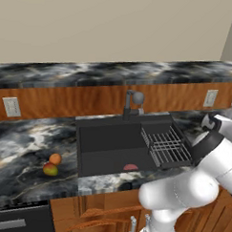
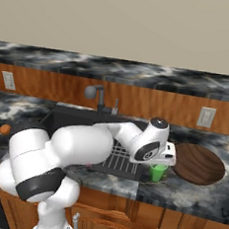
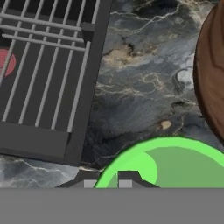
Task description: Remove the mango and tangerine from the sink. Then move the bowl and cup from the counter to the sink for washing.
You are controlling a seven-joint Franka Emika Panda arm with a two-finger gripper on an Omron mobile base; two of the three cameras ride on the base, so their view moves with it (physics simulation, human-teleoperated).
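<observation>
Cup, bright green, stands upright on the marbled worktop between the dark sink and the wooden bowl, just beside both. Over it sits the tool, its fingers pinched nearly together on the cup's rim, one fingertip inside it. Mango and tangerine lie touching on the worktop left of the sink.

Even flat light, soft shadows (rendered), slightly coarse
</observation>
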